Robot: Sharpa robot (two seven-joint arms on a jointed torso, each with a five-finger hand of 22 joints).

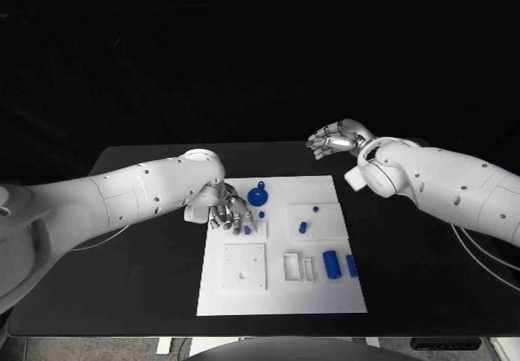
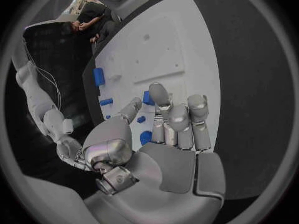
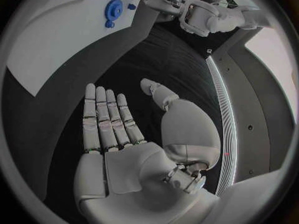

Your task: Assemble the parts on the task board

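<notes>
The white task board (image 1: 284, 293) lies in the middle of the black table. My left hand (image 1: 222, 210) hovers over its far left part, fingers curled down and nearly closed, holding nothing. A small blue part (image 1: 247, 230) lies at its fingertips; in the left wrist view this part (image 2: 147, 97) sits between the thumb and a fingertip of the left hand (image 2: 168, 134). A round blue part (image 1: 258, 197) lies just right of that hand. Two blue cylinders (image 1: 331, 265) lie at the board's right. My right hand (image 1: 336, 139) is raised beyond the board's far right corner, empty, its fingers spread (image 3: 109, 119).
Small blue pieces (image 1: 303, 226) stand in the board's middle right. A raised white square plate (image 1: 245, 265) and a slotted frame (image 1: 294, 267) occupy the board's near half. Bare black table (image 1: 422, 263) surrounds the board. The right wrist view shows the round blue part (image 3: 113, 8) on the board (image 3: 56, 45).
</notes>
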